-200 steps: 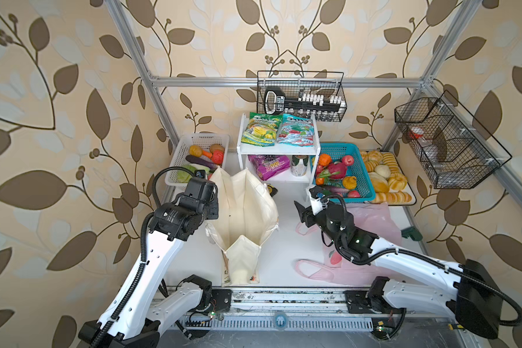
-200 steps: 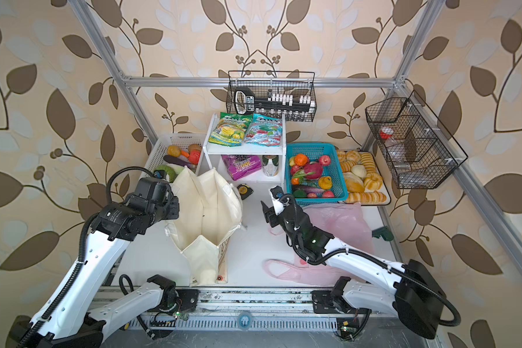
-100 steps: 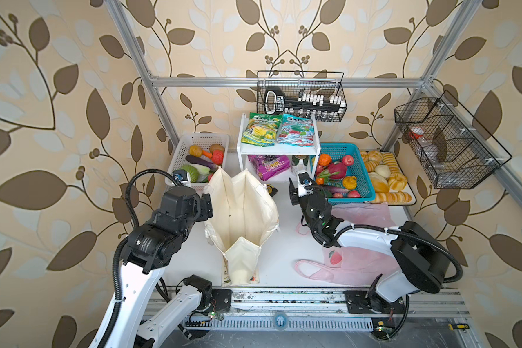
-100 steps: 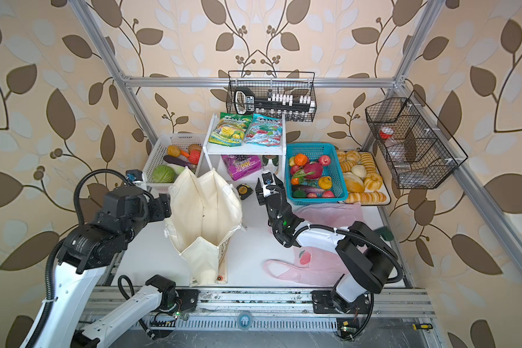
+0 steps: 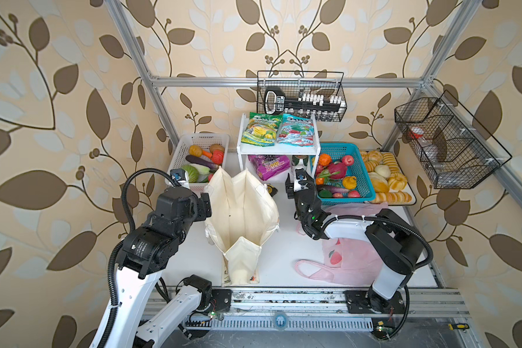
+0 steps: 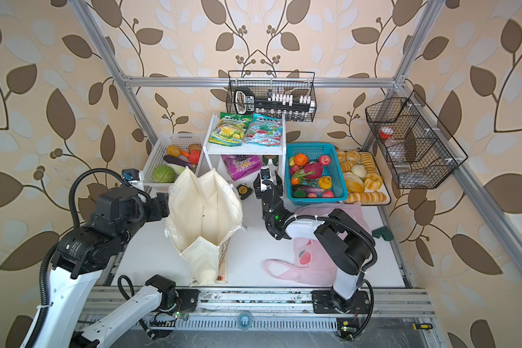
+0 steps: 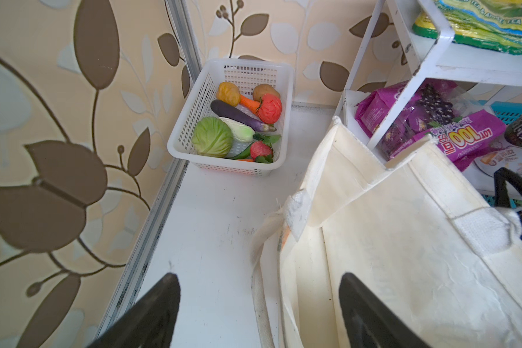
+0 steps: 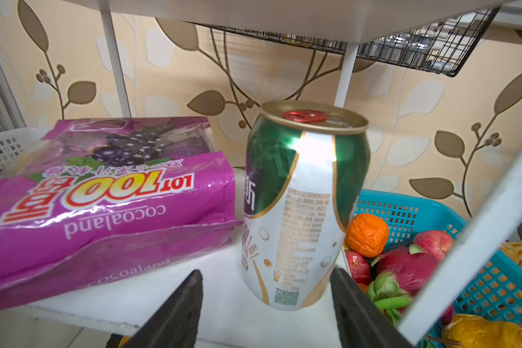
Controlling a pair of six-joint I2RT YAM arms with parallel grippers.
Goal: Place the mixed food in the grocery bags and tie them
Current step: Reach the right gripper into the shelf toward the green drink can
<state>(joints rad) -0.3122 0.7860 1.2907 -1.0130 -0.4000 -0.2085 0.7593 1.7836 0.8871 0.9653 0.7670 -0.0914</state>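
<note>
The cream canvas tote stands open mid-table, also in a top view. My left gripper is open beside its left wall; in the left wrist view its jaws straddle the tote's edge without pinching it. The pink plastic bag lies flat at the right. My right gripper is open just before the green drink can, which stands on the lower shelf beside the purple snack packet. The teal-and-red packet lies on the top shelf. Toy fruits, among them the dragon fruit, fill the blue basket.
A white basket of vegetables sits back left. A bread tray lies back right. The white shelf's post stands close beside my right gripper. A green-and-yellow packet lies on the top shelf, a tape measure by the tote. Wire baskets hang on the walls.
My right gripper has moved from the middle of the table up to the shelf front, facing the can. My left gripper has come off the tote's back corner and opened wider.
</note>
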